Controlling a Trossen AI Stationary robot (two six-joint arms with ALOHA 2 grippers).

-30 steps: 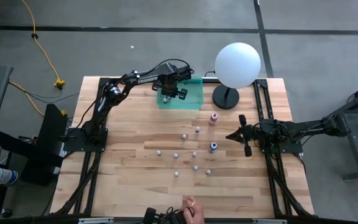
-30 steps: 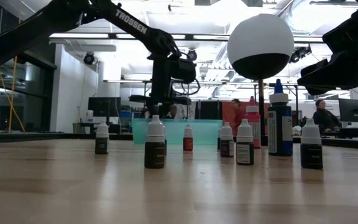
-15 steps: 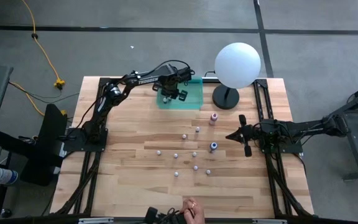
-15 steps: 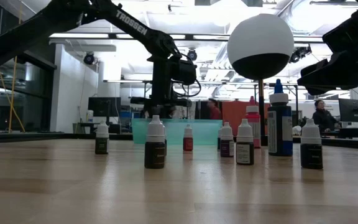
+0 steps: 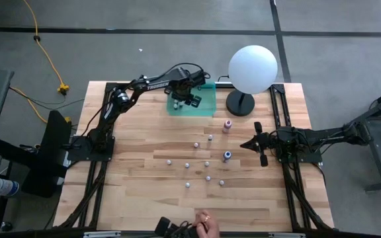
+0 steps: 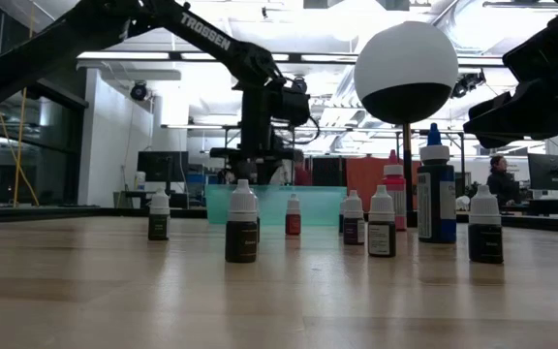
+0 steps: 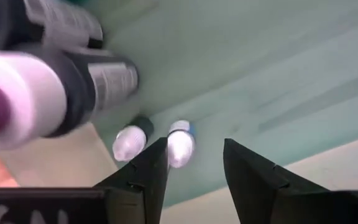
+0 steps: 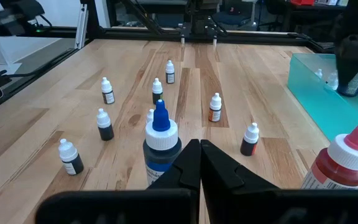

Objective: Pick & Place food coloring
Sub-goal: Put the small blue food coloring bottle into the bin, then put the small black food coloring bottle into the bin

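Note:
Several tiny food coloring bottles (image 5: 207, 164) stand upright on the wooden table, and a taller blue one (image 5: 227, 156) and a pink one (image 5: 227, 124) stand near them. My left gripper (image 5: 184, 94) hangs open over the teal tray (image 5: 204, 106) at the table's far side. In the left wrist view two small white-capped bottles (image 7: 180, 142) rest in the tray (image 7: 278, 74), beyond my left gripper (image 7: 195, 163). A larger dark bottle (image 7: 61, 93) shows blurred beside them. My right gripper (image 5: 251, 143) waits shut at the table's right, just right of the blue bottle (image 8: 161, 144).
A big white globe lamp (image 5: 253, 69) stands on its dark base (image 5: 241, 104) right of the tray. A person's hand (image 5: 202, 220) shows at the table's near edge. Bare wood lies left of the bottle group (image 6: 241, 225).
My left gripper has shifted slightly toward the table's right over the tray. The bottles on the table and my right arm have kept still.

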